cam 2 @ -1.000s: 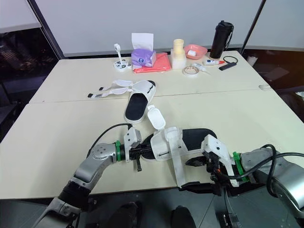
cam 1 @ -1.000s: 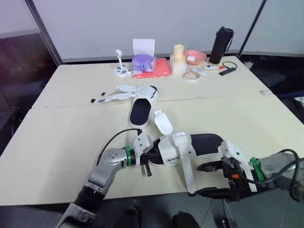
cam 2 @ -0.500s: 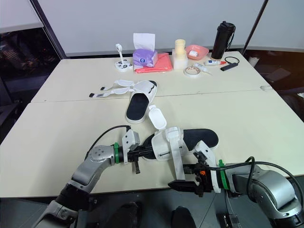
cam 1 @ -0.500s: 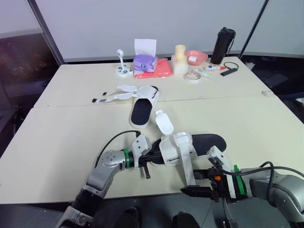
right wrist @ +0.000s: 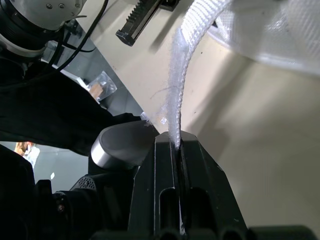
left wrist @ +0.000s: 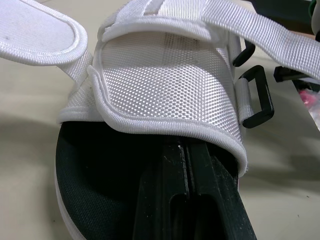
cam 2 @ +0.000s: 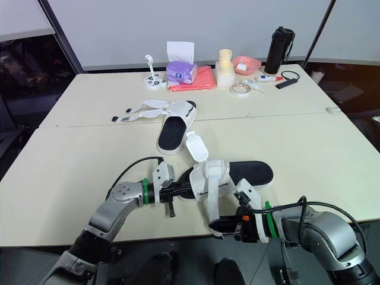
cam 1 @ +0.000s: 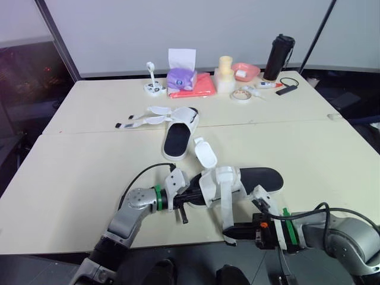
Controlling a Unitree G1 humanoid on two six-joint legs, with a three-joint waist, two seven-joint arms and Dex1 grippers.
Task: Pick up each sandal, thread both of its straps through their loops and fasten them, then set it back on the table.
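The near sandal (cam 1: 258, 178), black-soled with white straps, lies close to the table's front edge. My left gripper (cam 1: 189, 199) is shut on its toe end, its fingers (left wrist: 187, 170) reaching under the white upper (left wrist: 165, 85). Two black loops (left wrist: 257, 95) sit at the upper's side. One long strap (cam 1: 227, 208) hangs down over the table edge. My right gripper (cam 1: 236, 230) is shut on that strap's end (right wrist: 175, 125). The second sandal (cam 1: 177, 135) lies farther back, with its straps (cam 1: 142, 120) spread out to the left.
A loose white flap (cam 1: 205, 154) juts from the near sandal towards the far one. Along the back of the table (cam 1: 71, 172) stand a purple tissue box (cam 1: 179, 77), a red cloth (cam 1: 196, 89), a cream stack (cam 1: 224, 72), a pink bowl (cam 1: 244, 70), a tape roll (cam 1: 240, 95) and a black bottle (cam 1: 276, 56).
My right gripper has moved left along the table's front edge to the hanging strap and gone from open to shut on its end. The left gripper holds still.
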